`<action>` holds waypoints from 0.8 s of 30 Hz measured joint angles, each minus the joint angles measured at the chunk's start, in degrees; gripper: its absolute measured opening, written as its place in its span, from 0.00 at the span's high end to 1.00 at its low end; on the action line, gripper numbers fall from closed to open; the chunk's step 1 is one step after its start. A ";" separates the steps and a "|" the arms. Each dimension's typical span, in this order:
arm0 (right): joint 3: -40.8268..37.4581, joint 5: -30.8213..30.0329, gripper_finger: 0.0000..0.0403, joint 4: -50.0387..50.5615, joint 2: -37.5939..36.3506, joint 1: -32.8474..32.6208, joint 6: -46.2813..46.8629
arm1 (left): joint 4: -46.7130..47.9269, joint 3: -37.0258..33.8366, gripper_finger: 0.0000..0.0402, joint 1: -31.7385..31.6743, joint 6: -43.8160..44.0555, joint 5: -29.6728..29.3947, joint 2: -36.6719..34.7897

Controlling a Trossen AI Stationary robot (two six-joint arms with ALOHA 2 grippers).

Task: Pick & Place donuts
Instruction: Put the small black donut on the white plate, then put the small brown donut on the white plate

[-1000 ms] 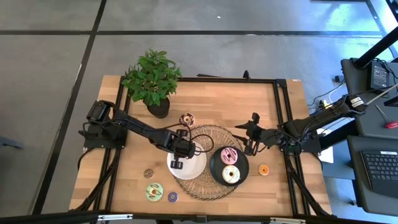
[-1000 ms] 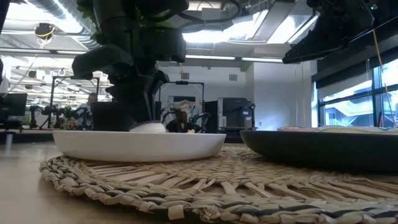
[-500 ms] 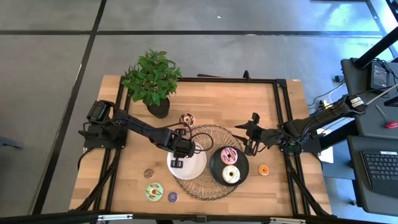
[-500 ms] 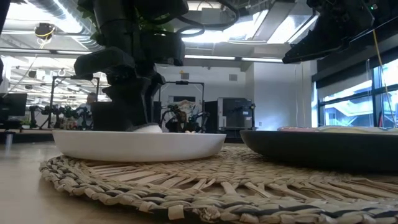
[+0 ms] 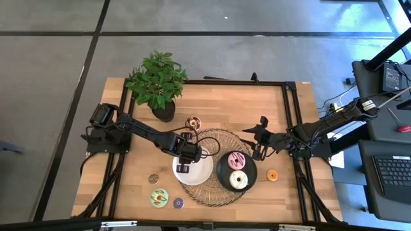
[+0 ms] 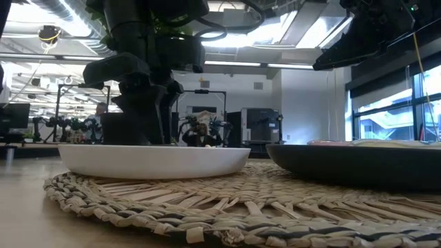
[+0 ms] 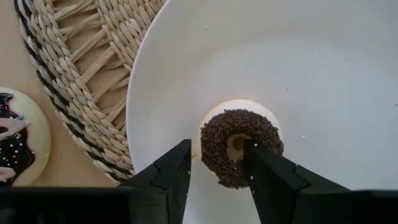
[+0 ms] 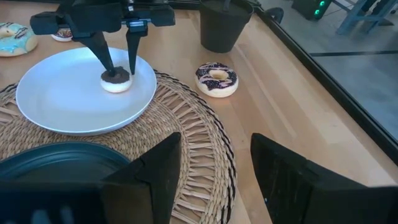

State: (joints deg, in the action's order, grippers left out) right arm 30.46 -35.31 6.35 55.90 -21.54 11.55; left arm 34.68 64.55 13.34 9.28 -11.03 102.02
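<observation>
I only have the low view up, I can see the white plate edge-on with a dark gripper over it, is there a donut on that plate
Observer: Yes. The left wrist view shows one chocolate sprinkle donut lying flat on the white plate.
Operator: Is the gripper gripping it?
Observer: The left gripper stands over it with its fingers spread to either side of one part of the ring, seen from the right wrist view.
Operator: What's on the dark plate to my right?
Observer: From above, the black plate holds a pink donut and a cream donut.
Operator: And the other arm?
Observer: The right gripper waits open above the woven mat's far right edge.
</observation>
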 joint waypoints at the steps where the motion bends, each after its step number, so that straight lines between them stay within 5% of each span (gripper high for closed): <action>1: 0.00 0.00 0.52 0.00 0.00 0.00 0.00 | 0.01 0.00 0.64 0.00 0.00 0.00 -0.02; 10: 0.00 0.00 0.52 -0.02 0.00 0.00 0.20 | 1.64 -0.02 0.65 0.00 2.14 0.21 -6.32; 18: 0.00 0.00 0.52 -0.02 0.00 0.00 0.30 | 13.08 -2.77 0.65 4.25 26.40 4.76 -12.54; 24: 0.00 1.01 0.52 -0.04 0.00 0.00 1.73 | 13.35 -9.88 0.67 11.25 47.37 8.15 -13.50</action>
State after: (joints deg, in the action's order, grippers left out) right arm 30.46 -34.30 6.31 55.90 -21.54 13.28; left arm 48.03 54.67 24.60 56.65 -2.87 88.52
